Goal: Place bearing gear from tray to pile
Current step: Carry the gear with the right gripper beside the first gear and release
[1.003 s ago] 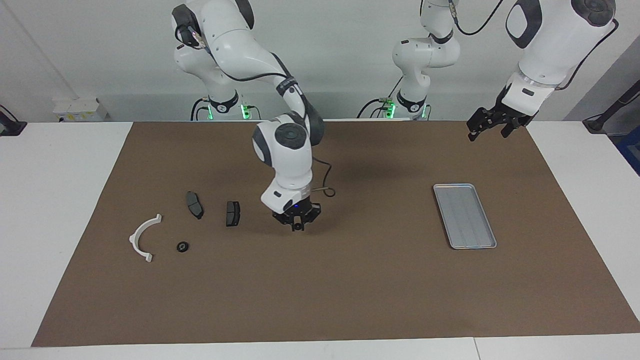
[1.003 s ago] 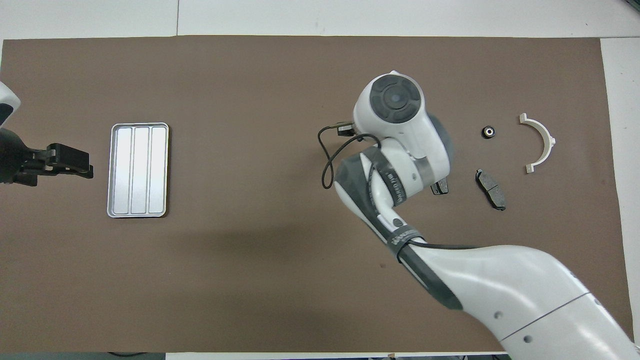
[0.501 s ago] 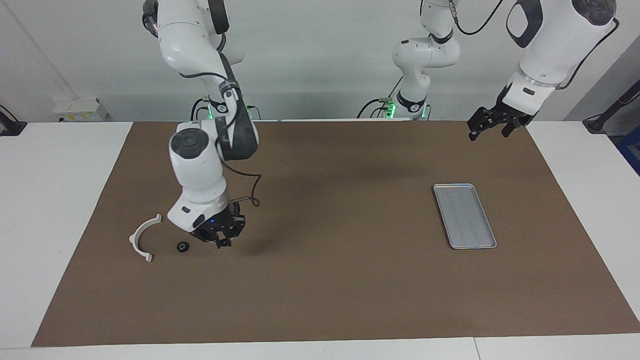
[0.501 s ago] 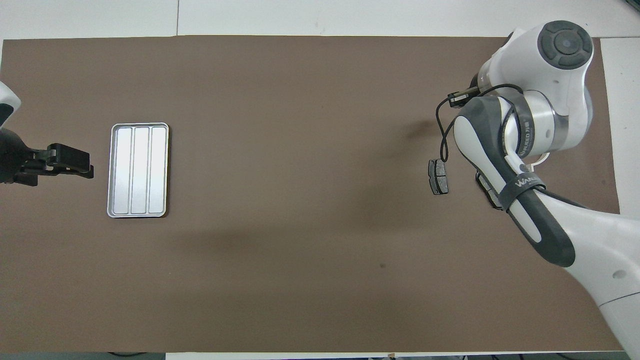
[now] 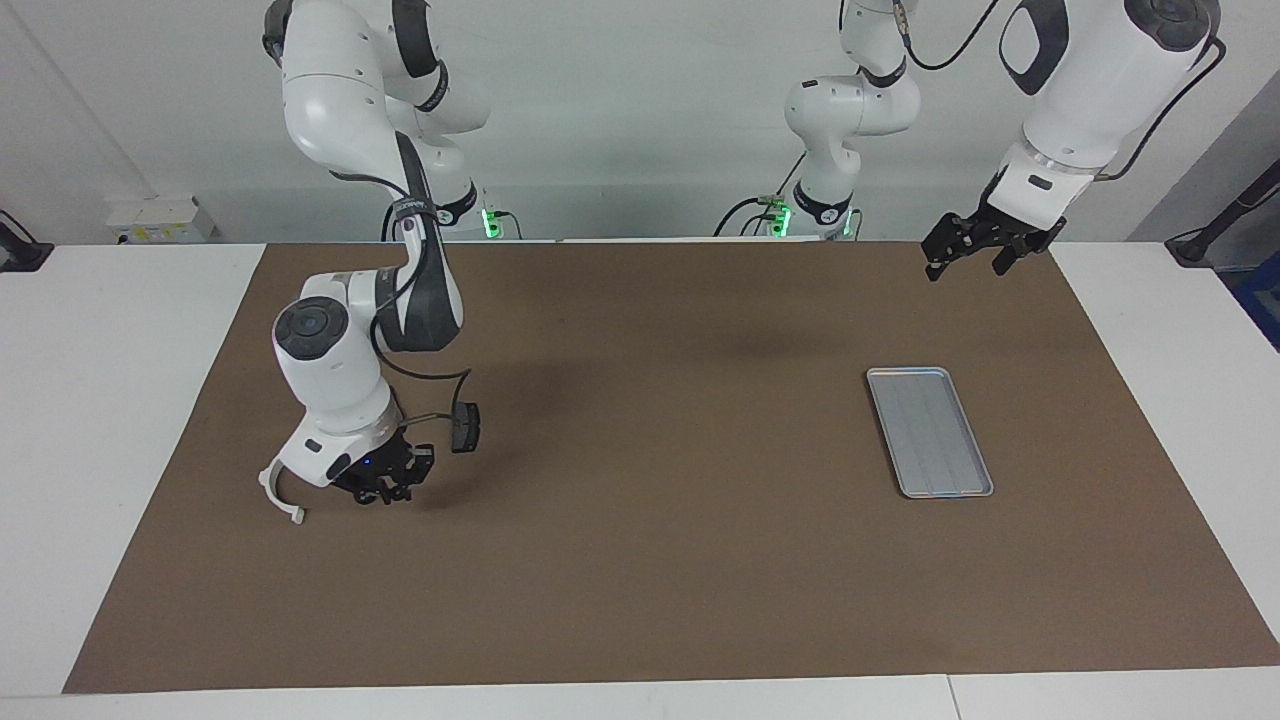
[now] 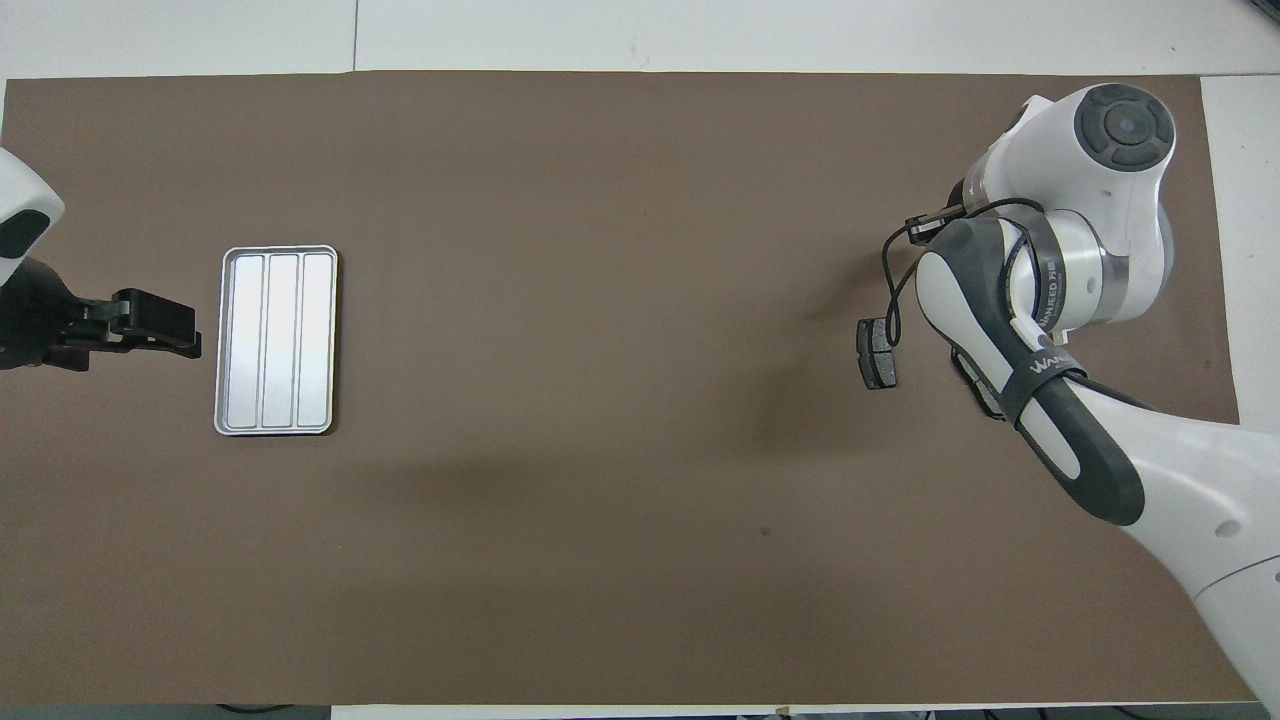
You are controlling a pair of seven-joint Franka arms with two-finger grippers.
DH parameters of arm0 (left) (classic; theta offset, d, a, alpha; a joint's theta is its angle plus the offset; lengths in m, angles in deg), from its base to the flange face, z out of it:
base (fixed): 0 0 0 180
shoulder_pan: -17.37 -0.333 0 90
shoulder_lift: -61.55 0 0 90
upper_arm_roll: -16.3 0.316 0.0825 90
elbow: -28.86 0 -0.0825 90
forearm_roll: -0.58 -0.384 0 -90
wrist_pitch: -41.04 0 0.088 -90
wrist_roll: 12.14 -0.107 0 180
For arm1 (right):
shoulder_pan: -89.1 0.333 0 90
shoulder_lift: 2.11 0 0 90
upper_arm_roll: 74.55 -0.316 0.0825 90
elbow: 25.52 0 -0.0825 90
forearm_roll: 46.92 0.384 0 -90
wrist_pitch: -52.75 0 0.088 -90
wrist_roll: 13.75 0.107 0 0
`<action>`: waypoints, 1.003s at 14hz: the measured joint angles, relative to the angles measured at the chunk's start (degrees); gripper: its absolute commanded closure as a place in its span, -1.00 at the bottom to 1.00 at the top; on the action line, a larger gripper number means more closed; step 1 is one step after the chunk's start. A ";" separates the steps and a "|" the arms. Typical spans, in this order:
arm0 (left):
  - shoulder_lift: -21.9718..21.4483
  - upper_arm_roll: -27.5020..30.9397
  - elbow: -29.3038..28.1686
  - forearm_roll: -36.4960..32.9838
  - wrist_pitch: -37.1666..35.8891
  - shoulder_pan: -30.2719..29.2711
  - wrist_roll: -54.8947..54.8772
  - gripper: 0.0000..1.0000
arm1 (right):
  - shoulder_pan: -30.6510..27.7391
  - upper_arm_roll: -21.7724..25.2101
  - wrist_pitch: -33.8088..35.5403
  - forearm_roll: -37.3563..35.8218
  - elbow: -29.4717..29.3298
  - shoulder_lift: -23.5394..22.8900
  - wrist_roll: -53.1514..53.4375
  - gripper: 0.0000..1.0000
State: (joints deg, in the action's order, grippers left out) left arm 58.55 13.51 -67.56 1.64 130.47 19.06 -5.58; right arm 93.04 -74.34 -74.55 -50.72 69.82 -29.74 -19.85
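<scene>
The right claw [image 5: 385, 487] is low over the worktop [image 5: 650, 560], in among the pile. Its own wrist hides it from above, so it cannot be told how far open it is or whether it has hold of anything. Just beside this claw, toward the right arm's end of the worktop, lies the white half-ring bracket [image 5: 272, 497]. 1 dark brake pad [image 5: 465, 427] lies near the claw on the side toward the tray [image 5: 930, 430]. A 2nd pad [image 6: 985, 395] shows only as a sliver under the arm in the overhead view.

The bearing gear cannot be made out in either of the 2 views. The tray is well apart from the right claw and shows only bare ridged metal, so the gear is not on it. The gear is most likely under or within the right claw, at the pile.

The left claw [image 5: 960, 250] waits in the air beside the tray; it is wide open.

A part this size is probably rigid, dense for its bulk and smooth. It should be sturdy enough for a firm pinch, but it could slip or roll. The safest hold would be from above, across the outer rim at 2 opposite points. It should be let go low, so that it does not roll off.
</scene>
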 measured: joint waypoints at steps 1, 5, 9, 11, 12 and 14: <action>0.00 0.15 0.00 0.00 0.05 -0.01 0.00 -1.00 | 0.00 0.00 -0.71 0.00 0.69 0.01 0.00 1.00; 0.00 0.39 0.01 0.00 1.16 -0.02 -0.01 -1.00 | 0.00 0.00 -5.22 0.00 4.80 -0.01 -0.05 1.00; 0.00 0.39 0.01 0.00 2.00 -0.02 -0.01 -1.00 | -0.01 0.00 -5.76 0.00 6.52 0.03 -0.11 1.00; 0.00 0.39 0.01 0.00 2.03 -0.02 -0.01 -1.00 | -0.02 0.00 -5.92 0.00 7.11 0.15 -0.11 1.00; 0.00 0.39 0.03 0.00 2.03 -0.02 -0.01 -1.00 | -0.04 0.00 -5.94 0.00 7.24 0.22 -0.12 1.00; 0.00 0.39 0.10 0.00 2.04 -0.02 -0.01 -1.00 | -0.07 0.00 -5.95 0.00 7.31 0.27 -0.37 -0.15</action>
State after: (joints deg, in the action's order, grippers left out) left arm 58.55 13.90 -67.46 1.64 132.51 19.04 -5.59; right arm 92.97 -74.33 -80.51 -50.72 77.13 -29.47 -20.22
